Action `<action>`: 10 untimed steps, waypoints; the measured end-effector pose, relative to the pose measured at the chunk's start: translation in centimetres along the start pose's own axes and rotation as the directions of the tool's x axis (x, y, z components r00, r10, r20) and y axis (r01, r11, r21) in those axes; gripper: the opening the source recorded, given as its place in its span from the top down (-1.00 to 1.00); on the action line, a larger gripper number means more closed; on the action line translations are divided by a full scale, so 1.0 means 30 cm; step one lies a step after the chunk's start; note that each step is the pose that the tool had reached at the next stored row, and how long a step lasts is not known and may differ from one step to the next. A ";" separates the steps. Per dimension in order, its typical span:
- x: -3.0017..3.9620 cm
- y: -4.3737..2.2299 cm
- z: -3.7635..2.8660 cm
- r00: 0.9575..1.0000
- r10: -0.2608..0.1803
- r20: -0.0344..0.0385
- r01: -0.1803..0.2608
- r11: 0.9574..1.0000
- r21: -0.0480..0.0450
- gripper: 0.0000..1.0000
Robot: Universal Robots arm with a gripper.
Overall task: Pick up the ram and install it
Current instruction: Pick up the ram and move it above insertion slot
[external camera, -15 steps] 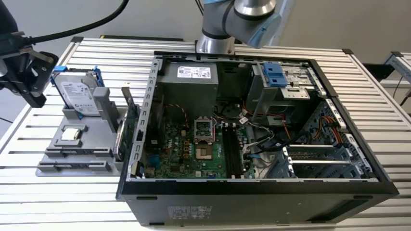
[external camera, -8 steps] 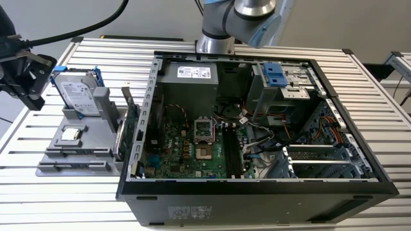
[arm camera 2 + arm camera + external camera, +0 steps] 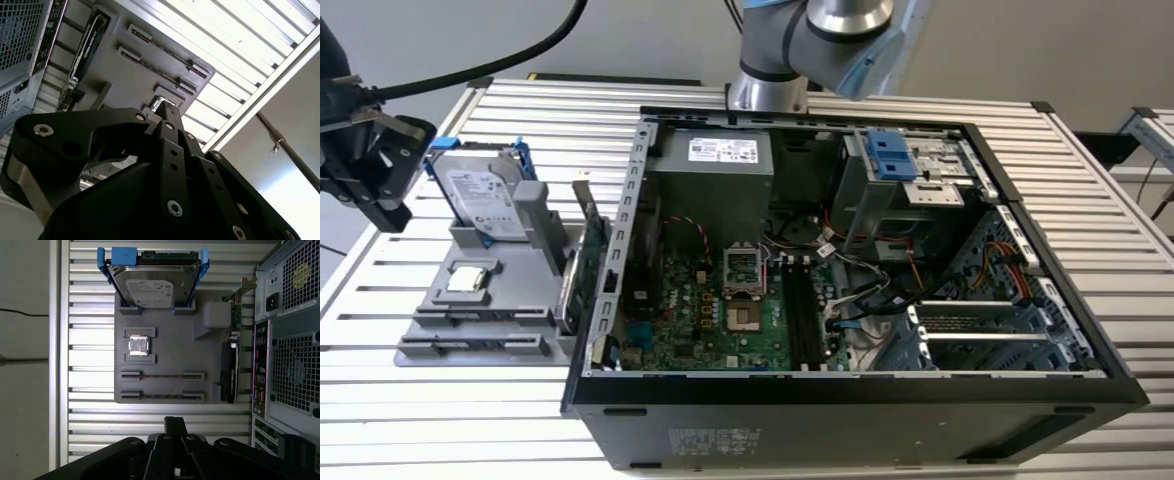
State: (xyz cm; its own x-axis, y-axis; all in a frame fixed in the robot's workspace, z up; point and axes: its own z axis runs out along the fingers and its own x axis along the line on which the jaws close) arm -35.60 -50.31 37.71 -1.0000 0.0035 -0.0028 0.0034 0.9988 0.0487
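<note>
The ram shows edge-on as thin dark strips in the two long slots [image 3: 162,375] [image 3: 162,396] of the grey holder tray [image 3: 170,360]. My black gripper [image 3: 175,421] is shut with nothing visible between its fingers. It hovers high over the tray, about above those slots. In the exterior view the gripper [image 3: 390,210] hangs at the far left, above the tray [image 3: 480,300] and clear of it. In the second wrist view the gripper [image 3: 167,111] points toward the tray [image 3: 150,65].
On the tray stand a silver hard drive in blue rails [image 3: 487,195], a processor chip [image 3: 138,345] and a green expansion card [image 3: 230,370] next to the open computer case [image 3: 854,260]. The motherboard's black slots [image 3: 803,320] lie inside. The arm's base [image 3: 767,90] is behind the case.
</note>
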 end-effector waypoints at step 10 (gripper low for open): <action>0.000 0.000 0.000 1.000 -0.002 0.000 0.002 1.000 0.000 1.00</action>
State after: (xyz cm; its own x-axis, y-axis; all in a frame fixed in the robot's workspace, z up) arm -35.60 -50.32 37.71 -1.0000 0.0011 -0.0025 0.0010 0.9988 0.0487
